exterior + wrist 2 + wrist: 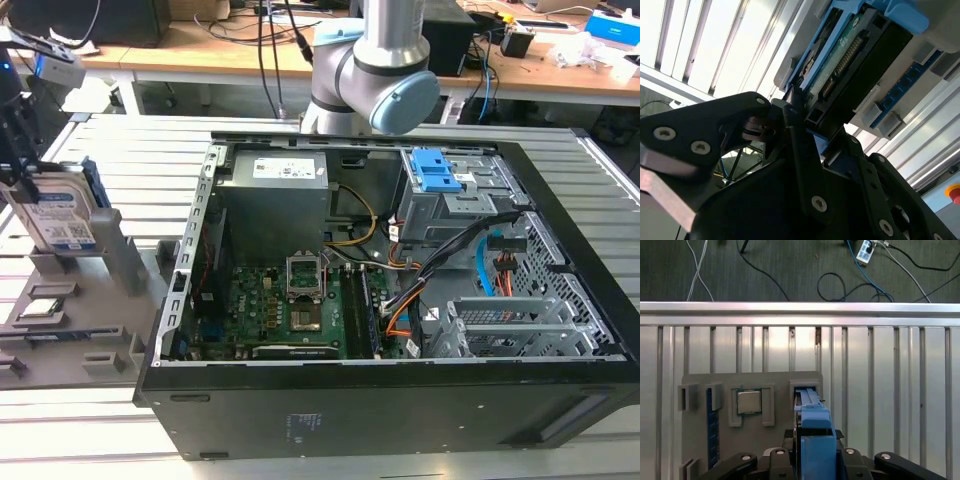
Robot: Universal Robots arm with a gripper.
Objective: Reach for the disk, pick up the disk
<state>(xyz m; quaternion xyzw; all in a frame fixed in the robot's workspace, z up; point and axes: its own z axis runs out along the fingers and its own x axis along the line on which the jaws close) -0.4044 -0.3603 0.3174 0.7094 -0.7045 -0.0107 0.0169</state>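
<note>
The disk (62, 215), silver with a white-and-blue label and a blue frame, stands on edge at the exterior view's far left, over the grey holder tray (60, 320). My gripper (28, 185) comes down on it from above. In the first wrist view the disk (813, 437) shows edge-on with a black finger close against each side. Beyond it lies the tray's slot (805, 387). In the second wrist view a black finger (796, 125) lies against the edge of the disk (855, 65). Whether the disk rests in the slot or hangs just above it, I cannot tell.
An open black computer case (560, 230) fills the middle of the slatted metal table, with a grey power-supply box (275, 185) and a blue latch (435, 170) inside. The tray also holds a processor chip (749, 401) and a blue memory stick (711, 427). Cables lie on the floor beyond the table's edge (800, 307).
</note>
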